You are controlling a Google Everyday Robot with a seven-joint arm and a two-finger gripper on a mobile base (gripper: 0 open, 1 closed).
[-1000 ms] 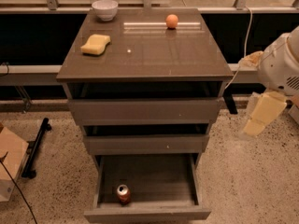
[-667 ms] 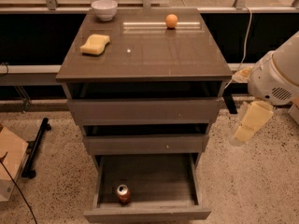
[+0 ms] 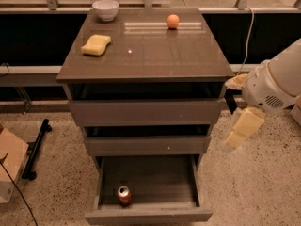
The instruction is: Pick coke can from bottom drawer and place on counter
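The coke can (image 3: 124,195) stands upright in the front left of the open bottom drawer (image 3: 148,214), its silver top showing. The counter (image 3: 146,51) is the glossy brown top of the cabinet above. My gripper (image 3: 236,136) hangs to the right of the cabinet, about level with the middle drawer, pointing down and left. It is well apart from the can and holds nothing that I can see.
On the counter lie a yellow sponge (image 3: 96,44), a white bowl (image 3: 105,9) at the back left and an orange ball (image 3: 173,21) at the back. The two upper drawers (image 3: 146,112) stand slightly open. A cardboard box (image 3: 9,166) and a black stand sit on the floor at left.
My arm and gripper have moved left and down, closer to the cabinet's right side. The can and the items on the counter have not moved.
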